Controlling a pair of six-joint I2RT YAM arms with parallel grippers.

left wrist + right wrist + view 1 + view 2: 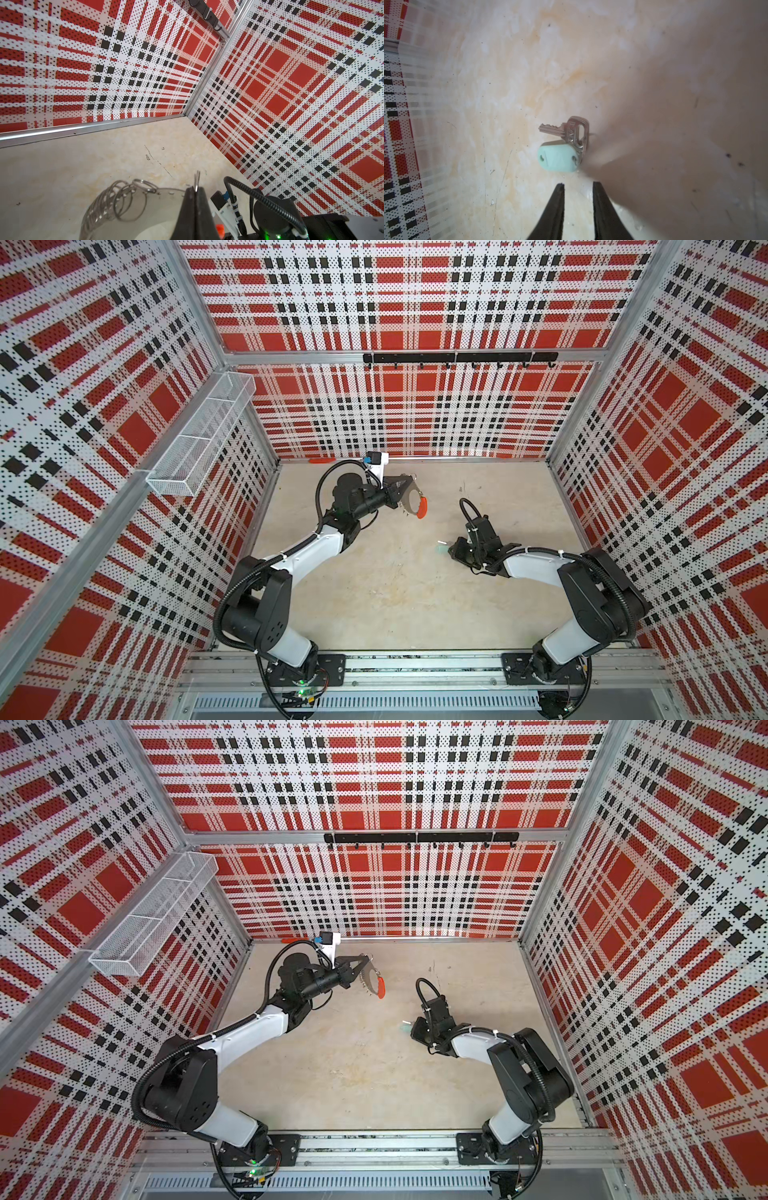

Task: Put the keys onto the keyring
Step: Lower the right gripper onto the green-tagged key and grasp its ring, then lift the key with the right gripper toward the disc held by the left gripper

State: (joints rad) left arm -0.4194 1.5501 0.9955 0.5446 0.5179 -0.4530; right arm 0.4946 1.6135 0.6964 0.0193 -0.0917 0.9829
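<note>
In both top views: left claw [400, 488] pinches the keyring [413, 502] by its rim, seemingly off the bench [374, 593], orange arc [422, 507] toward the middle, prob. to offer the rim to the other side. Left arm [316, 547] reaches fwd, wrist turned inward. Right arm [532, 566] bent low, right claw [451, 549] just beside the keys [440, 548] lying on the bench.

Left wrist view: tips pressed together on the ring's edge; wire clips [116, 199] bunched along it.

Right wrist view: tips slightly spread, nothing btwn; keys just ahead, mint tag [556, 158] nearest. Lined up for a grab, I'd say.
</note>
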